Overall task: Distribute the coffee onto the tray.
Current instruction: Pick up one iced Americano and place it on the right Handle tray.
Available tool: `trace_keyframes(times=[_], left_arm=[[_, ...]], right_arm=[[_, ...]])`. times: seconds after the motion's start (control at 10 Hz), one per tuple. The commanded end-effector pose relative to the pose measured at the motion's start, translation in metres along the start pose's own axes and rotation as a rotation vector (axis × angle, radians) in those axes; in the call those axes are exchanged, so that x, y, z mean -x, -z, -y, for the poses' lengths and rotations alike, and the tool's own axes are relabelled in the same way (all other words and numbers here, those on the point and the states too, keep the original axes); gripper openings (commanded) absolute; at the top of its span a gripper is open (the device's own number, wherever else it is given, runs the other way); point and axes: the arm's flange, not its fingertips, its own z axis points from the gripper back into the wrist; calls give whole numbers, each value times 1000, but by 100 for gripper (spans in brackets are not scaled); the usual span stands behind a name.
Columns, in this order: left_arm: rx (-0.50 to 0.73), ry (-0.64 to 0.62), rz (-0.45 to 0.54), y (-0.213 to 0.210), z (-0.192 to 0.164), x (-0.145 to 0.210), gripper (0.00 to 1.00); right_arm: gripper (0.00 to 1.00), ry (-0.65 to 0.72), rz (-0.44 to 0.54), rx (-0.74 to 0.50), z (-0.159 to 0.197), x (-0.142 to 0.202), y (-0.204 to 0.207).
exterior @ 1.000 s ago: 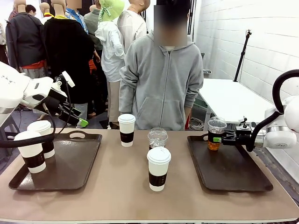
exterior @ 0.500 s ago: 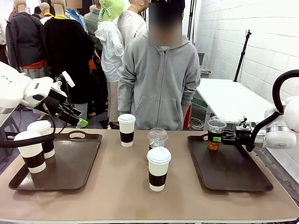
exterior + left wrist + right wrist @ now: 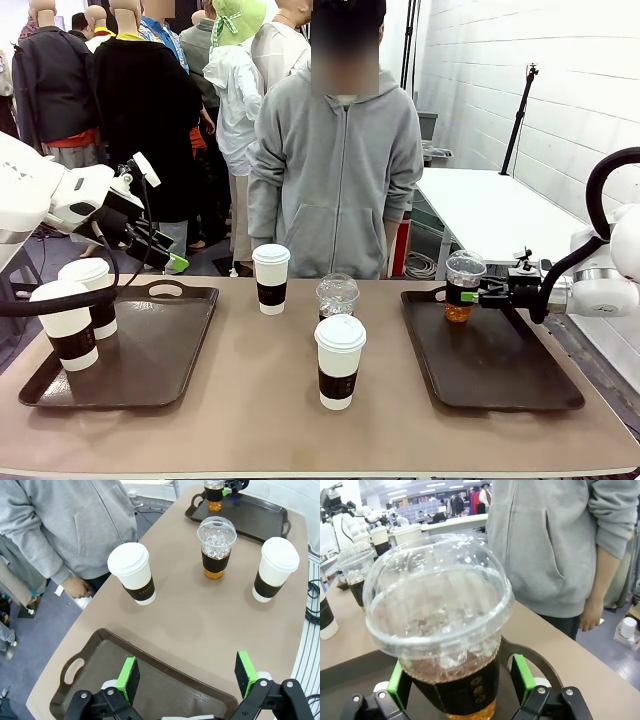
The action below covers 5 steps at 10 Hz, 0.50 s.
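Observation:
A clear dome-lidded cup of coffee point(image 3: 463, 285) point(image 3: 440, 625) stands at the far left corner of the right tray point(image 3: 500, 370). My right gripper point(image 3: 472, 297) point(image 3: 460, 676) is open around its dark sleeve, with a small gap at each green pad. Two paper cups point(image 3: 66, 322) point(image 3: 90, 290) stand on the left tray point(image 3: 150, 360). Two more paper cups point(image 3: 270, 278) point(image 3: 340, 360) and a second clear cup point(image 3: 337, 297) stand on the bare table between the trays. Over the left tray's far edge my left gripper point(image 3: 165, 255) point(image 3: 187, 672) hangs open and empty.
A person in a grey hoodie point(image 3: 340, 170) stands at the table's far side, one hand point(image 3: 75, 586) hanging just past the edge. Most of the right tray's surface is bare, as is the left tray's right half.
My right gripper's jaws have parted off the clear cup's sleeve, and the cup stays where it stood. The left arm has not moved.

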Motion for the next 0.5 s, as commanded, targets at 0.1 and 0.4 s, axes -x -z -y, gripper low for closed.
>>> trace_keyframes(times=[0.1,0.4], left_arm=[[9,18,23,2,-4,3,100],[9,18,23,2,-4,3,100]], right_arm=[[100,48,-1,63,-10,1,-17],[100,60,16,101,-9,1,-42]])
